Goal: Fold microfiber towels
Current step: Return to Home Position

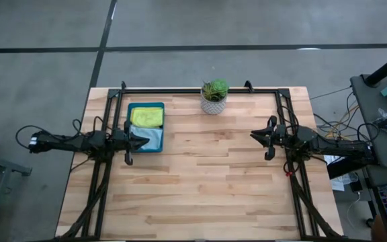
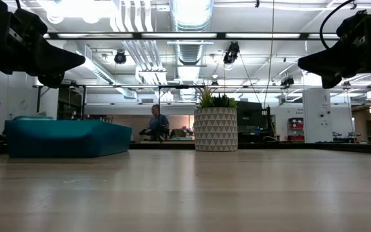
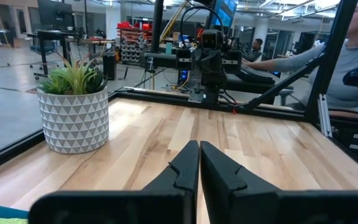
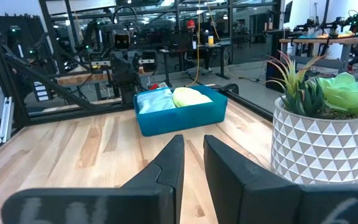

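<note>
Two towels point(image 1: 146, 117) lie in the tray point(image 1: 145, 104) beneath the left gripper's point(image 1: 146, 139) jaws.

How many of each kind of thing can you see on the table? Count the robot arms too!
Towels showing: 2, one yellow towel and one light blue towel; any underneath are hidden
Teal tray: 1
Potted plant: 1
Robot arms: 2, left arm and right arm
Total: 6

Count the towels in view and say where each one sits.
2. A yellow-green towel lies in the teal tray, in the half nearer the potted plant; a light blue towel fills the other half. Others may be hidden beneath.
</note>
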